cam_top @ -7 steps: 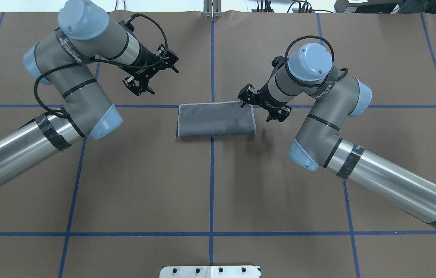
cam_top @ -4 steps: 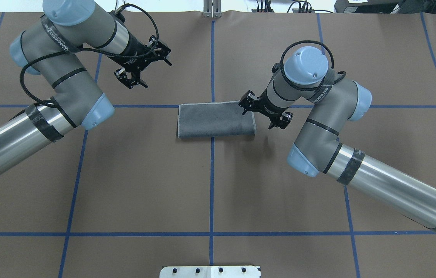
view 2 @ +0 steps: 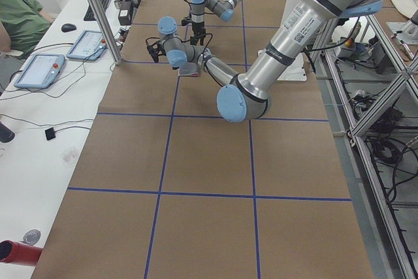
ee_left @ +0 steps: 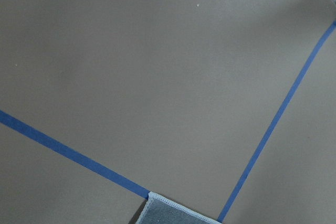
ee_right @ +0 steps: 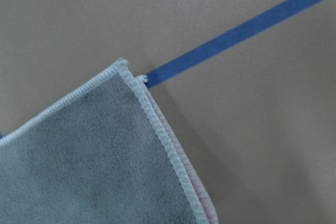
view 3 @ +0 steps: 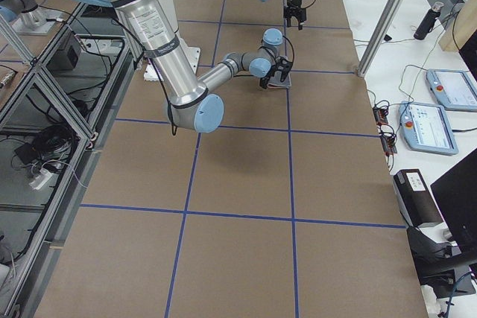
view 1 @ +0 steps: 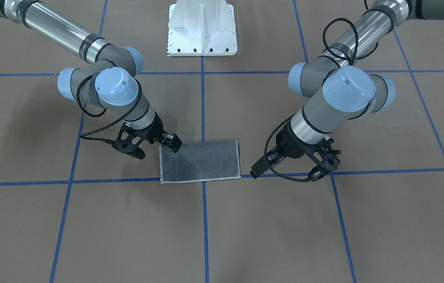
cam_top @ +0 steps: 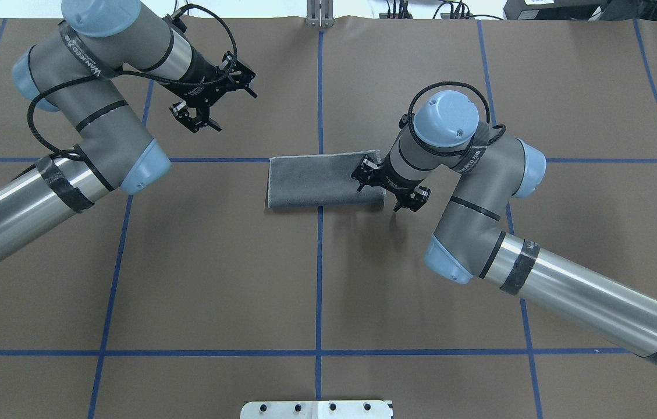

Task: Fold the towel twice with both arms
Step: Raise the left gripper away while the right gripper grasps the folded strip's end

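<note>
The towel (cam_top: 319,181) lies flat at the table's middle, folded to a rectangle, grey face up with a light stitched edge; it also shows in the front view (view 1: 200,162). My right gripper (cam_top: 387,187) hovers at the towel's right edge, partly over its near right corner (view 1: 149,145); its jaws look open and hold nothing. The right wrist view shows a towel corner (ee_right: 94,156) with a pink layer (ee_right: 202,200) peeking out below. My left gripper (cam_top: 215,96) is apart from the towel, far and to the left (view 1: 292,165), open and empty. The left wrist view shows only a towel corner (ee_left: 168,213).
Blue tape lines (cam_top: 319,279) cross the brown table cover. The white pedestal (view 1: 202,35) stands at the robot's side of the table. In the left side view a side table holds tablets (view 2: 39,70), with a person (view 2: 19,14) beside it.
My right gripper has moved nearer the robot, from the towel's far right corner to its right edge. My left gripper stayed at the far left, away from the towel.
</note>
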Robot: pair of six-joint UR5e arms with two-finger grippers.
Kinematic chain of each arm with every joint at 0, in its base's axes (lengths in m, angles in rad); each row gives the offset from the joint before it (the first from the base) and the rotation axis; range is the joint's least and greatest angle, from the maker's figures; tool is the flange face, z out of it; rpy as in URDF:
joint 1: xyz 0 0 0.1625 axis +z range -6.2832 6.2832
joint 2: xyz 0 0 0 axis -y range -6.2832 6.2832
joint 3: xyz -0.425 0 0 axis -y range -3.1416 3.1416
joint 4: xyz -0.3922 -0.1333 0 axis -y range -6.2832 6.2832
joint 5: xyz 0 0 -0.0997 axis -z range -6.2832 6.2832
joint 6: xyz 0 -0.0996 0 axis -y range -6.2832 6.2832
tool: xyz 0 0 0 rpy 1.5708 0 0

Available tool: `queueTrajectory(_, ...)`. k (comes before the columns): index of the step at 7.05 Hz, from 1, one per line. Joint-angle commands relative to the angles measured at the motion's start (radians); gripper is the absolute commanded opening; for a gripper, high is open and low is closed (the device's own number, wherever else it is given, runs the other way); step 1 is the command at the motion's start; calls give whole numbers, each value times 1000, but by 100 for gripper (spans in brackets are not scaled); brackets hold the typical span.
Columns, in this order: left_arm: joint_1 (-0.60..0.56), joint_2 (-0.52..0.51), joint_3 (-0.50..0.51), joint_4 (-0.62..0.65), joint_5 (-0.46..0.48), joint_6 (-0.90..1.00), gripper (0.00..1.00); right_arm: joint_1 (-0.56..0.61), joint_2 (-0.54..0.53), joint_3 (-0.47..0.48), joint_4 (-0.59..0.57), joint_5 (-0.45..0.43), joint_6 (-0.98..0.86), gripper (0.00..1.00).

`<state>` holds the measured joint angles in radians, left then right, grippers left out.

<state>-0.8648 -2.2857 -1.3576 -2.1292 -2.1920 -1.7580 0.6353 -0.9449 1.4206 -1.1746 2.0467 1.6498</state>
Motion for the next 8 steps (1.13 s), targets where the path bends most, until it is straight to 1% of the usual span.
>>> queueTrajectory(1,0,0,0,0,1,0,100,-2,0,-3,1,0,4,79)
queueTrajectory(2,1,0,2,0,3,0,100,-2,0,-8,1,0,4,76)
queueTrajectory(3,3,0,2,0,3,0,100,-2,-5,-8,7,-2,4,58)
queueTrajectory(4,1,0,2,0,3,0,100,-2,-5,-3,12,-2,1,11)
queueTrajectory(5,0,0,2,0,3,0,100,0,-11,4,13,0,-10,0)
queueTrajectory(8,-5,0,2,0,3,0,100,1,-77,113,13,18,-13,0)
